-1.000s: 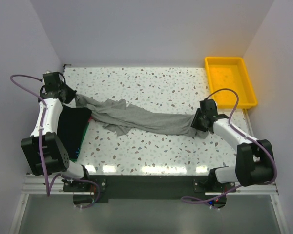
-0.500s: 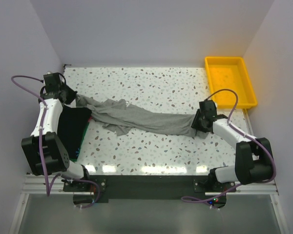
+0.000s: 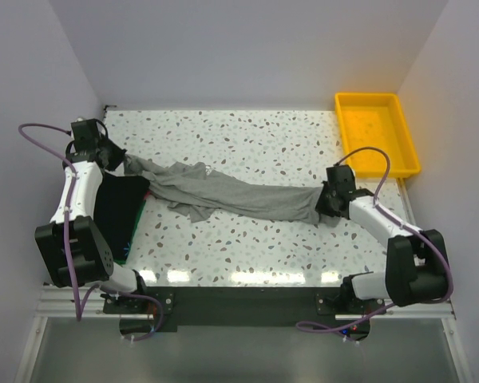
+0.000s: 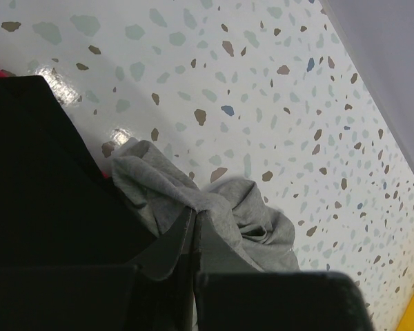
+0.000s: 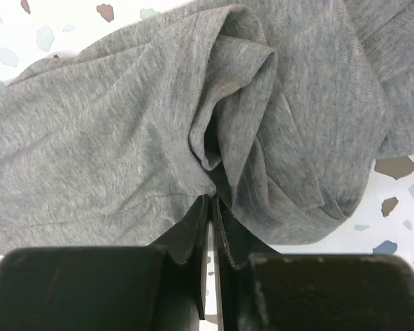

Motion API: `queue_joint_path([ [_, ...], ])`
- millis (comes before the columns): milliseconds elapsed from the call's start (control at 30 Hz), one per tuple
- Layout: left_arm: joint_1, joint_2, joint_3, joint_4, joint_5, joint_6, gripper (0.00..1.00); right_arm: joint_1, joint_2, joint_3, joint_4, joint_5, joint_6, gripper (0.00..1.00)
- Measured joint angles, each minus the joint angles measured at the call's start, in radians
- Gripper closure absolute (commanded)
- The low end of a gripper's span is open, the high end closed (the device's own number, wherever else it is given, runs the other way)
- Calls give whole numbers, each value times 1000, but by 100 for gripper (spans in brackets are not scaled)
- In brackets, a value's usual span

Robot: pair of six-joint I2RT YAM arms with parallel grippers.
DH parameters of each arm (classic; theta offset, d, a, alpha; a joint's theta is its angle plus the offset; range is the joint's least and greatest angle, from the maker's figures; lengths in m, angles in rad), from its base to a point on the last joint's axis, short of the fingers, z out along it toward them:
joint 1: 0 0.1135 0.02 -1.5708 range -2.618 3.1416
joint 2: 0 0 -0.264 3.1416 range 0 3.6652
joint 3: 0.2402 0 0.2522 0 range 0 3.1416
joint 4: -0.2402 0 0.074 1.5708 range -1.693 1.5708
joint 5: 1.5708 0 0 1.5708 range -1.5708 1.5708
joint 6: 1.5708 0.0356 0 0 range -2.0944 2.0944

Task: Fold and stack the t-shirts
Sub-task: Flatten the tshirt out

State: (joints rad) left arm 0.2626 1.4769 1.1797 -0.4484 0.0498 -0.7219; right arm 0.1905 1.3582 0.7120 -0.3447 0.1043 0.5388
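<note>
A heather-grey t-shirt (image 3: 231,194) lies bunched and stretched in a long band across the table, from far left to near right. My left gripper (image 3: 121,162) is shut on its left end; the wrist view shows grey cloth (image 4: 165,200) pinched at the fingertips (image 4: 194,212). My right gripper (image 3: 326,207) sits at the shirt's right end, its jaws closed on a fold of grey fabric (image 5: 124,138) at the tips (image 5: 212,197). A folded black t-shirt (image 3: 118,209) lies at the left edge on a green one (image 3: 134,233), of which only a thin edge shows.
A yellow plastic tray (image 3: 378,96) stands at the back right corner. White walls close in the table on the left, back and right. The left arm reaches along the left wall beside the black shirt (image 4: 34,172).
The right gripper's jaws have closed on the shirt's right end, and that arm has shifted slightly. The left arm and the shirt have stayed as they were.
</note>
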Motion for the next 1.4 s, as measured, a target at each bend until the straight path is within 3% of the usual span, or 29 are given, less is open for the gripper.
queue_joint_path([
  [400,0,0,0,0,4,0,100,-7,-210,113,-206,-10,-27,100],
  [733,0,-43,68,-42,19,-1,100,-43,-224,439,-356,-9,-29,100],
  [1067,0,-100,528,-180,35,-24,100,-274,-114,991,-506,-81,-58,100],
  [1400,0,-109,948,-343,79,-70,100,-488,-56,1321,-618,-301,7,100],
])
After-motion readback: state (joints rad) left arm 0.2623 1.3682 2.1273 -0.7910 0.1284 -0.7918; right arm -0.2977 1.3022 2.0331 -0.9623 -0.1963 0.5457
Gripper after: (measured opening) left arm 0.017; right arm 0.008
